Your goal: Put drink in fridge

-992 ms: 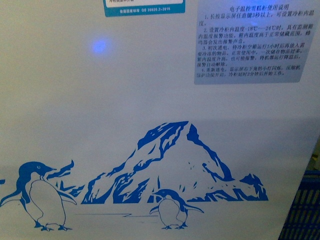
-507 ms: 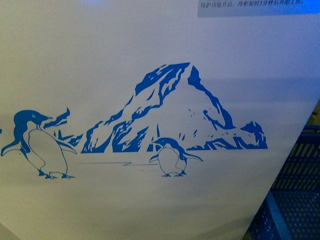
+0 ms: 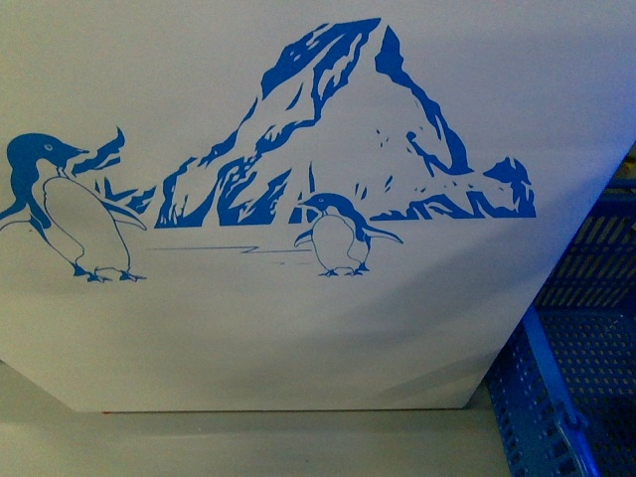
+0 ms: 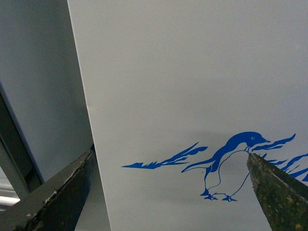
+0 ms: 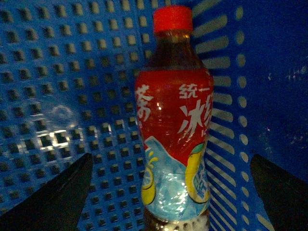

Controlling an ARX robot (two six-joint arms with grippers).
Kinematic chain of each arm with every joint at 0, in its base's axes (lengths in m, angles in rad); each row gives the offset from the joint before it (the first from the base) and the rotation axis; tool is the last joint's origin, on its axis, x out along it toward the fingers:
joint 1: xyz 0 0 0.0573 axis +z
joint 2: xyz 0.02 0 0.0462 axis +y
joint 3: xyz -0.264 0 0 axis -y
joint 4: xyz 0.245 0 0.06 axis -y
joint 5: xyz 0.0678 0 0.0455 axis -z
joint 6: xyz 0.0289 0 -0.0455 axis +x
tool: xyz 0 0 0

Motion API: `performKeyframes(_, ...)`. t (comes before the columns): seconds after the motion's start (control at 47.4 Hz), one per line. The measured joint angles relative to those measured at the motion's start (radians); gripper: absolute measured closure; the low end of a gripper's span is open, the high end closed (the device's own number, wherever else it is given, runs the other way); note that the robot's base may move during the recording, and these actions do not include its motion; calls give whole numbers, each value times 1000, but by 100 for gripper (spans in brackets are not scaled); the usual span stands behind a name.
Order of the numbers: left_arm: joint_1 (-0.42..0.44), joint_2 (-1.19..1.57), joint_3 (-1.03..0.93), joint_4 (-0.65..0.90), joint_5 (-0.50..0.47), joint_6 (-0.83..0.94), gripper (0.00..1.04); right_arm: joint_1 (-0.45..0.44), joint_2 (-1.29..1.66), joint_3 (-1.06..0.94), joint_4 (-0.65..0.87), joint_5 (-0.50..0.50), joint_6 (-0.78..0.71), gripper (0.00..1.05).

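The drink (image 5: 174, 120) is a dark bottle with a red cap and a red, white and pale blue label. It lies inside the blue basket (image 5: 57, 96) in the right wrist view. My right gripper (image 5: 174, 192) is open, its two fingers wide on either side of the bottle's lower part, not touching it. The fridge (image 3: 298, 328) fills the front view as a white wall with the blue penguin-and-mountain picture. It also fills the left wrist view (image 4: 183, 86). My left gripper (image 4: 168, 192) is open and empty close before that wall.
The blue perforated basket (image 3: 566, 397) shows at the lower right of the front view, beside the fridge's right edge. A plain grey panel (image 4: 38, 96) stands beside the fridge in the left wrist view. Pale floor (image 3: 248, 442) lies under the fridge.
The front view has tilted downward: the penguin picture has slid up the frame, the text labels have left it, and the fridge's bottom edge, the floor and more basket have come in.
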Motion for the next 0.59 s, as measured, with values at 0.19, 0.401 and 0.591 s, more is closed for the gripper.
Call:
performKeyframes(0.19,0,0,0,0,0,0,8,-53,146,93,21,30,-55,7)
performKeyframes(0.401,0,0,0,0,0,0,8,-71,238,145,21,54,-74,7)
performKeyframes(0.591,0,0,0,0,0,0,8,-103,293,171,21,100,-75,7)
